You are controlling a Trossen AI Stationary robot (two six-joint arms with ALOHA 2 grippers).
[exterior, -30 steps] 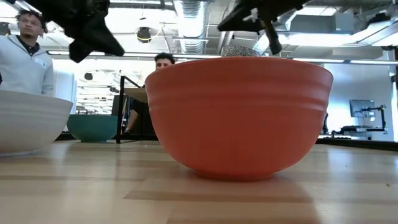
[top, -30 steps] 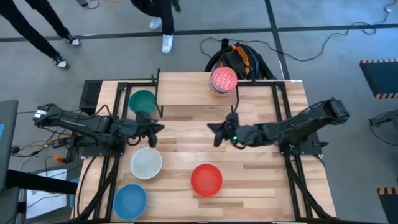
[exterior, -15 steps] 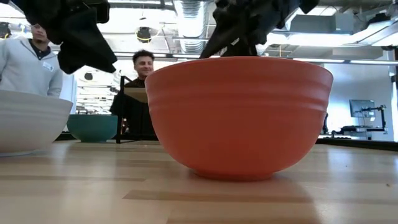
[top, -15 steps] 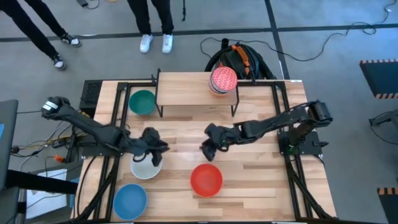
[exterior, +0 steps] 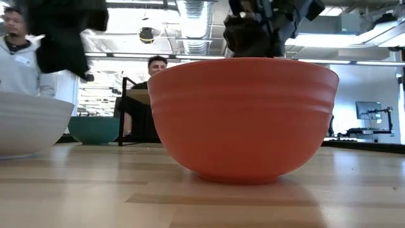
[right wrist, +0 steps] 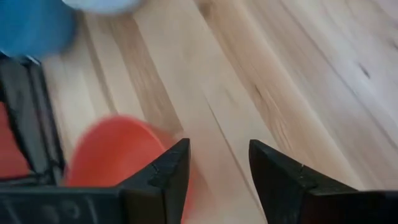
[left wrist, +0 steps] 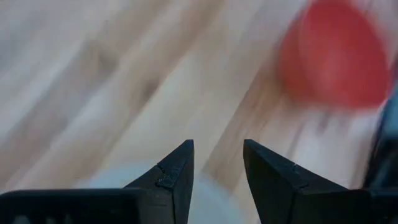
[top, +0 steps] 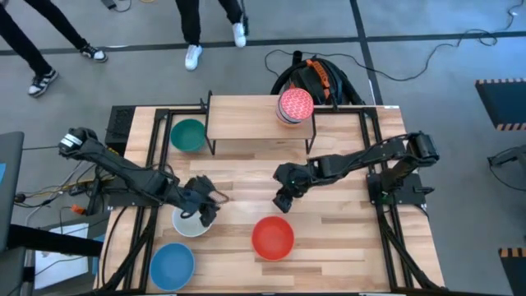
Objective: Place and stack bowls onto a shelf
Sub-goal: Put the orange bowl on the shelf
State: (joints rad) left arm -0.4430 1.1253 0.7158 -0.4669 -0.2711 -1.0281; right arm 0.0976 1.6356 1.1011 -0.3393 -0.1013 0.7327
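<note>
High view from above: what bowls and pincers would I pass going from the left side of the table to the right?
Blue bowl → left pincer, over the cream-white bowl → red bowl → pink speckled bowl, on the shelf. The green bowl and the right pincer overlap others sideways, so I left them out.

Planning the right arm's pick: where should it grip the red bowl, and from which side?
Judging by its pose, grip the rim of the red bowl, one finger inside, one outside, coming from above. It sits upright with its mouth open, and the right gripper, fingers apart, hovers just beyond that rim.
</note>
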